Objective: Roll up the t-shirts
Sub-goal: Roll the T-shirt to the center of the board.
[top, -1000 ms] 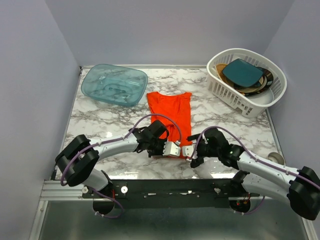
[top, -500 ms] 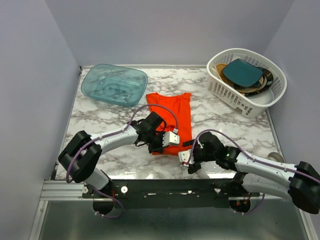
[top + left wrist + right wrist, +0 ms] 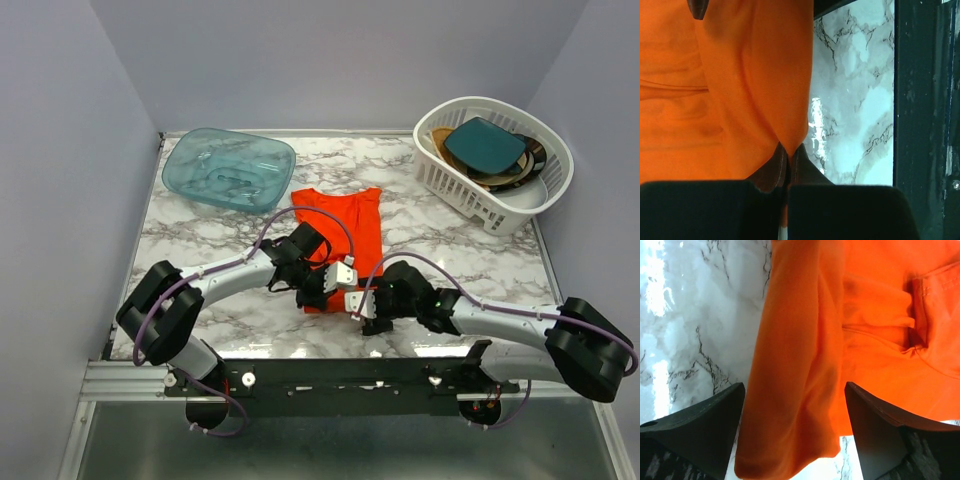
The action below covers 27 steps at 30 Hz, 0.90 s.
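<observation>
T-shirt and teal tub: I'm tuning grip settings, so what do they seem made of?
T-shirt: soft thin knit fabric, probably cotton, matte; it folds and creases, with a stitched hem visible. Teal tub: likely tinted plastic, glossy; see-through, with bright highlights on its molded walls.

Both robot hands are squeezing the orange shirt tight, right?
Not both. The left gripper is shut on the t-shirt, pinching its edge. The right gripper is open: the right wrist view shows its jaws standing wide on either side of the shirt's folded edge, not squeezing it.
</observation>
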{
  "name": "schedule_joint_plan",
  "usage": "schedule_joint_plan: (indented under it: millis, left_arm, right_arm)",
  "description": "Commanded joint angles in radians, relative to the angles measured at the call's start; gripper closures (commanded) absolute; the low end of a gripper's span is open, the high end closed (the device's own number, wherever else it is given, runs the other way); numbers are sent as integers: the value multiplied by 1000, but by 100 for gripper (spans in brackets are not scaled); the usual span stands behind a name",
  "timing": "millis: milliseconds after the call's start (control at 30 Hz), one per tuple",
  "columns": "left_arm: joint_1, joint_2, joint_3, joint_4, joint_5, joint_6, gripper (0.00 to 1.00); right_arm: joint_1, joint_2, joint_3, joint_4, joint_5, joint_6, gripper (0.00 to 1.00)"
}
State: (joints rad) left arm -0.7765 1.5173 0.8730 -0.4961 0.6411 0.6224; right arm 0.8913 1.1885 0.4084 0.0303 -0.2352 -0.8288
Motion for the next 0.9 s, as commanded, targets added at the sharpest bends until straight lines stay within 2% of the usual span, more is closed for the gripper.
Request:
schedule_joint_plan:
  millis: [0, 33, 200, 233, 300, 333, 433, 467, 567, 667, 867]
  left_arm:
    - [17, -26, -22, -21, 69, 13, 100]
    - [20, -28, -26, -27, 71, 16, 100]
    - [46, -43, -34, -62, 97, 37, 100]
    - [58, -43, -31, -77, 107, 42, 100]
    - [68, -46, -29, -97, 120, 53, 100]
    - [72, -48, -23, -122, 129, 63, 100]
    - [82, -54, -2, -188, 147, 80, 97]
    - [88, -52, 4, -205, 163, 79, 96]
    - [98, -34, 47, -284, 204, 98, 94]
    - [111, 33, 122, -433, 245, 157, 94]
    - [143, 174, 279, -706, 304, 327, 93]
  right_arm:
    - [8, 36, 12, 17, 53, 42, 18]
    - [8, 37, 9, 19, 54, 40, 26]
    - [8, 40, -6, -27, 37, 17, 44]
    - [6, 39, -5, -56, 30, 20, 51]
    - [1, 42, 16, -124, -16, 28, 59]
    - [-9, 45, 26, -147, -32, 42, 68]
    - [-78, 52, 100, -268, -139, 82, 80]
    - [-109, 63, 124, -364, -258, 74, 81]
    - [-181, 94, 196, -540, -421, 10, 82]
    - [-219, 128, 256, -698, -516, -84, 82]
    - [-293, 288, 386, -979, -611, -266, 84]
